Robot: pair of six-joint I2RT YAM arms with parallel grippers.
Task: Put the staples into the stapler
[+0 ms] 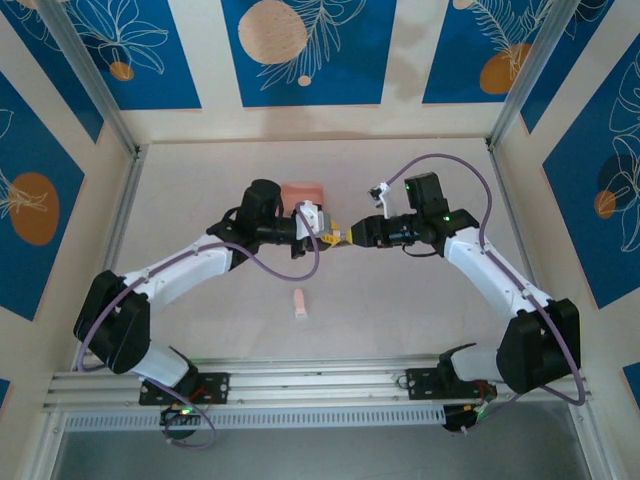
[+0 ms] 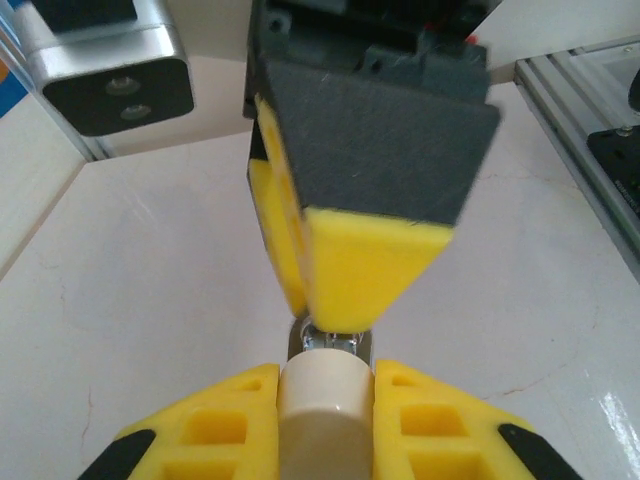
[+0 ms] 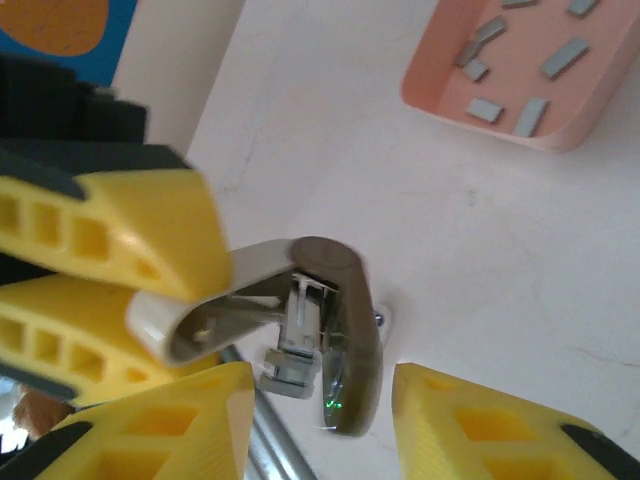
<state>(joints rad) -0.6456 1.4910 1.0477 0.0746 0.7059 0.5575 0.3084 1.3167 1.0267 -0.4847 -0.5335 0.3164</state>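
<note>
The pale tabletop carries both arms, whose fingers meet tip to tip above its middle. The salmon tray sits on the far side of the left fingers, just behind that wrist and near the meeting point. In the right wrist view, the tray lies up and to the right, well clear of the right fingers. The left fingers are clamped on the stapler, whose pale rounded end is squeezed between the two yellow pads and lifted off the tabletop. The stapler is hinged open. Its upper arm is pinched in the left fingers, its darker arm hangs down into the gap between the right fingers, and the silver inner part is bare between the two arms. The right fingers stand apart on either side of that hanging arm, with no clear contact. A small pink piece lies on the tabletop on the near side of both sets of fingers, well apart from them. The staples, small grey strips, lie scattered inside the tray, away from both sets of fingers.
</note>
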